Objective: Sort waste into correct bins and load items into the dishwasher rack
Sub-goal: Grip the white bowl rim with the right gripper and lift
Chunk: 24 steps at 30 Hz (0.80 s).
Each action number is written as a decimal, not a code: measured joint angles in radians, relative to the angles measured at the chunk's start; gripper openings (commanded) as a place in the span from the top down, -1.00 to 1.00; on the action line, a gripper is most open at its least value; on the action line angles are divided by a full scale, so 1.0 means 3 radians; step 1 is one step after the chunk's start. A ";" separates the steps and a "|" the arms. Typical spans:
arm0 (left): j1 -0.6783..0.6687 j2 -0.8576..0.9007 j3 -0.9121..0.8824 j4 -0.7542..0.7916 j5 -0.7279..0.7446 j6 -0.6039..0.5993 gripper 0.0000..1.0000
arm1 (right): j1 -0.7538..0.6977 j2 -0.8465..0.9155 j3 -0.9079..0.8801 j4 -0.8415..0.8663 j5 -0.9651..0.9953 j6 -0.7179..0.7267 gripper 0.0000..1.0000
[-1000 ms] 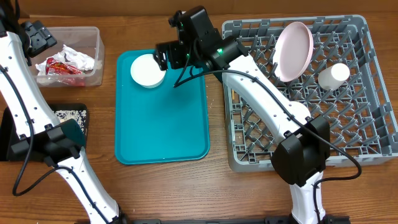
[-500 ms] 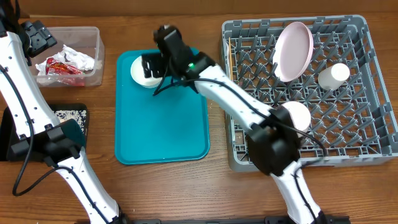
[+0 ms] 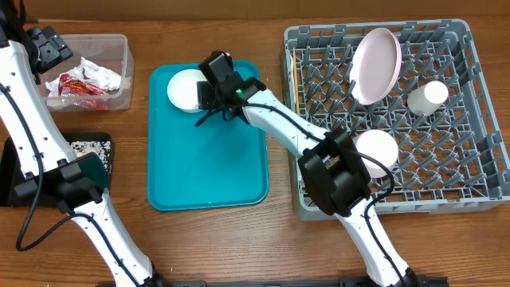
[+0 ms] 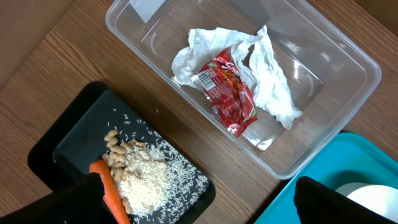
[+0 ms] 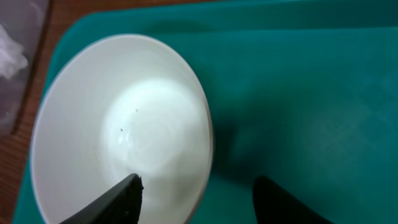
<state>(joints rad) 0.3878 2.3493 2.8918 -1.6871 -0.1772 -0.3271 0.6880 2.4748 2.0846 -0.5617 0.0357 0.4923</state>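
At teal tray (image 5: 311, 93) corner, right gripper (image 5: 199, 186) straddles the small white bowl (image 5: 124, 137) rim: one finger inside, one outside, jaws apart, not clamped. Left gripper (image 4: 199, 193) hangs wide open above clear tub (image 4: 155, 25) and black tray (image 4: 74, 140).

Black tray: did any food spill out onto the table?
Yes, a stray rice grain. The other beige rice grains lie scattered but inside the shallow black rectangular tray; the orange carrot lies there too. Nothing else stands out.
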 measured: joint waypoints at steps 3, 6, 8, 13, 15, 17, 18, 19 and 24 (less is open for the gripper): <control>0.0000 0.0000 0.0000 0.0000 0.0000 0.0000 -1.00 | 0.0000 0.0062 0.0001 -0.0034 0.0017 0.0025 0.21; 0.0000 0.0000 0.0000 0.0000 0.0000 0.0001 -0.99 | 0.0000 0.0098 0.0001 -0.0098 0.0022 0.0039 0.36; 0.0000 0.0000 0.0000 -0.0001 0.0000 0.0000 -1.00 | -0.0001 0.0118 0.0001 -0.0139 0.0020 0.0029 0.54; 0.0000 0.0000 0.0000 0.0000 0.0001 0.0001 -1.00 | -0.0001 0.0122 0.0003 -0.0228 0.0015 0.0048 0.88; 0.0000 0.0000 0.0000 0.0000 0.0000 0.0000 -0.99 | 0.0000 0.0099 0.0009 -0.0249 0.0001 0.0039 0.92; 0.0000 0.0000 0.0000 0.0000 0.0000 0.0001 -1.00 | -0.0001 0.0045 0.0008 -0.0334 0.0006 0.0041 0.92; 0.0000 0.0000 0.0000 0.0000 0.0000 0.0000 -1.00 | -0.0003 0.0013 0.0008 -0.0374 0.0011 0.0039 0.92; 0.0000 0.0000 0.0000 0.0000 0.0000 0.0000 -1.00 | -0.0004 -0.0023 0.0008 -0.0397 0.0017 0.0038 0.92; 0.0000 0.0000 0.0000 0.0000 0.0000 0.0000 -1.00 | -0.0047 -0.0446 0.0005 -0.0580 0.0015 0.0028 0.92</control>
<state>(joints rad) 0.3878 2.3493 2.8918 -1.6871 -0.1772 -0.3271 0.6739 2.3409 2.0861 -0.7357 0.0402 0.5007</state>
